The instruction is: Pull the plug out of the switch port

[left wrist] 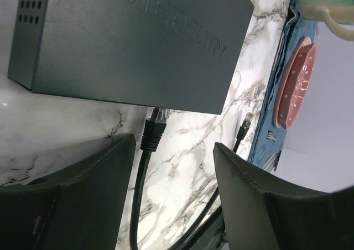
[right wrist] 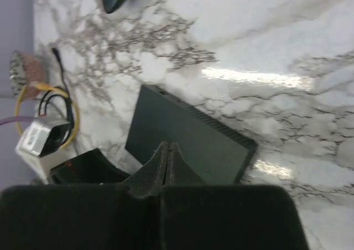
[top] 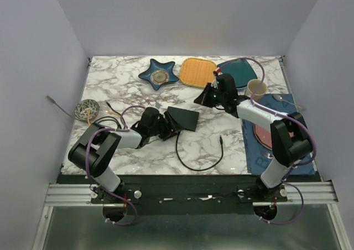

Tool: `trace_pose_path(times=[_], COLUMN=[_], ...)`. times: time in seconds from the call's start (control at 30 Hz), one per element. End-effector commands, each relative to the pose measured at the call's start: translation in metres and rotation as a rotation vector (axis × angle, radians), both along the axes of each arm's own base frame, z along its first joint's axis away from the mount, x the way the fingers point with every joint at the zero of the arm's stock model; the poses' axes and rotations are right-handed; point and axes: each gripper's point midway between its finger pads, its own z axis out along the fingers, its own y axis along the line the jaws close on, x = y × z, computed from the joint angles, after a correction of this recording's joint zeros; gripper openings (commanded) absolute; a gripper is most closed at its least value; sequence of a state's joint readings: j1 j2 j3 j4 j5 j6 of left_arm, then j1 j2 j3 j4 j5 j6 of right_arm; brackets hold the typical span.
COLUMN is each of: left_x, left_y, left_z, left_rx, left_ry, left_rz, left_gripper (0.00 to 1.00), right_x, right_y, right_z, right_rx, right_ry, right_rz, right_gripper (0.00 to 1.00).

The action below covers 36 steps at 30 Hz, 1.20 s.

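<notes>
The switch (top: 184,119) is a flat matte black box lying on the marble table; it also shows in the left wrist view (left wrist: 127,40) and the right wrist view (right wrist: 188,134). A black plug (left wrist: 154,131) with a clear tip sits at the switch's near edge, and its black cable (top: 185,159) loops over the table to a free end (top: 220,140). My left gripper (top: 167,126) is open; its mouth (left wrist: 173,142) has the plug just inside the left finger, not touching. My right gripper (top: 200,99) is shut and empty (right wrist: 167,146), held above the switch's far side.
At the back stand a blue star-shaped dish (top: 158,74), an orange square plate (top: 198,72) and a teal plate (top: 241,70). A cup (top: 256,88) and a red plate (top: 263,135) on a blue mat (top: 276,150) are on the right. A small bowl (top: 87,109) with wires is at the left.
</notes>
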<state>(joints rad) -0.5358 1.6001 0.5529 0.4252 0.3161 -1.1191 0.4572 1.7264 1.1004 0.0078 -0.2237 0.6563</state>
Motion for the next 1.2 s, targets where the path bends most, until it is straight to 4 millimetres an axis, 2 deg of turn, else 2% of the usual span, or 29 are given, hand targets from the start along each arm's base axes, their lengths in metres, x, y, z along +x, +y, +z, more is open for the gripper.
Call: trace_pose_path(times=[0.0,0.27,0.47,0.67,0.8,0.87,0.93,0.97,1.17], left_x=[-0.003,-0.001,0.0,-0.001,-0.001,0.004,0.001,0.004,0.003], left_y=[0.007,-0.002,-0.004,-0.001,0.004,0.005,0.007,0.006,0.004], left_z=[-0.007,0.002,0.005,-0.001,-0.005,0.002,-0.002,0.004,-0.002], left_rx=[0.007,-0.091,-0.153,-0.164,-0.181,-0.223,-0.245,-0.281,-0.331], left_ry=[0.007,-0.016,-0.026,-0.007,0.005,-0.014,0.0,-0.017,0.01], left_rz=[0.033,0.041,0.043,0.058,0.086,0.105,0.117,0.122,0.128], left_gripper=[0.73,0.69,0.65,0.65,0.64,0.63,0.62,0.61,0.57], right_x=[-0.036,-0.062,-0.07,-0.073,-0.076,-0.076,-0.077,-0.077,-0.079], right_y=[0.027,0.042,0.044,0.039,0.036,0.035,0.034,0.034,0.033], right_z=[-0.01,-0.05,-0.07,-0.089,-0.094,-0.097,-0.1,-0.101,-0.105], right_rx=[0.111,0.189,0.213,0.186,0.175,0.168,0.164,0.163,0.156], right_ry=[0.06,0.204,0.268,0.308,0.316,0.318,0.326,0.327,0.333], right_rz=[0.155,0.226,0.233,0.208,0.196,0.193,0.19,0.189,0.183], right_gripper=[0.01,0.01,0.01,0.01,0.01,0.01,0.01,0.01,0.01])
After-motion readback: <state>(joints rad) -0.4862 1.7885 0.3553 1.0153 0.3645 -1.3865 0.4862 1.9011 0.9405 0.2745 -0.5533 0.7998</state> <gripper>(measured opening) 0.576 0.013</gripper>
